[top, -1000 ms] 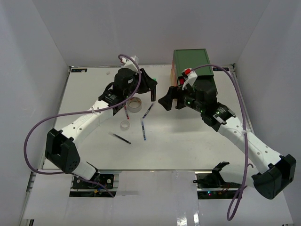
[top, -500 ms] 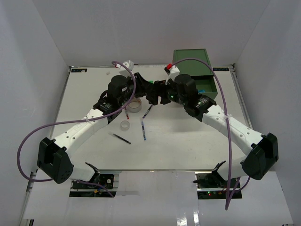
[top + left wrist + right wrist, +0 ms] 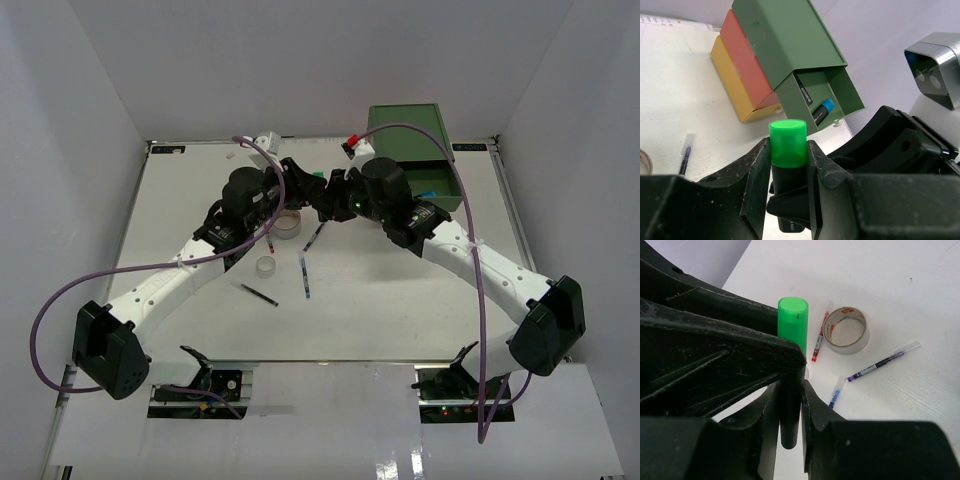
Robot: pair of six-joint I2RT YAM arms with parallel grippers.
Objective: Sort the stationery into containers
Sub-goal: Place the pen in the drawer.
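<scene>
Highlighter (image 3: 787,145) with a green cap stands upright in mid-air between the two arms, above the far middle of the table (image 3: 400,300). Left gripper (image 3: 787,172) is clamped on it, with one finger against each side where the cap meets the black body. Right gripper (image 3: 790,407) has its fingers pressed against the black body further from the cap, so both hold the one highlighter at once.

Green drawer (image 3: 845,90), the top one of the stacked unit, is pulled out. A blue-capped highlighter (image 3: 823,107) lies inside it next to another black one. Orange drawer (image 3: 742,55) and yellow drawer (image 3: 732,80) beneath it are pushed in.

On the table under the arms lie a tape roll (image 3: 845,330), a red pen (image 3: 818,342) just beside it, a purple pen (image 3: 885,360) and a blue pen (image 3: 837,391). Smaller roll (image 3: 265,265) sits nearer the arm bases, with a dark pen (image 3: 258,293) near it.
</scene>
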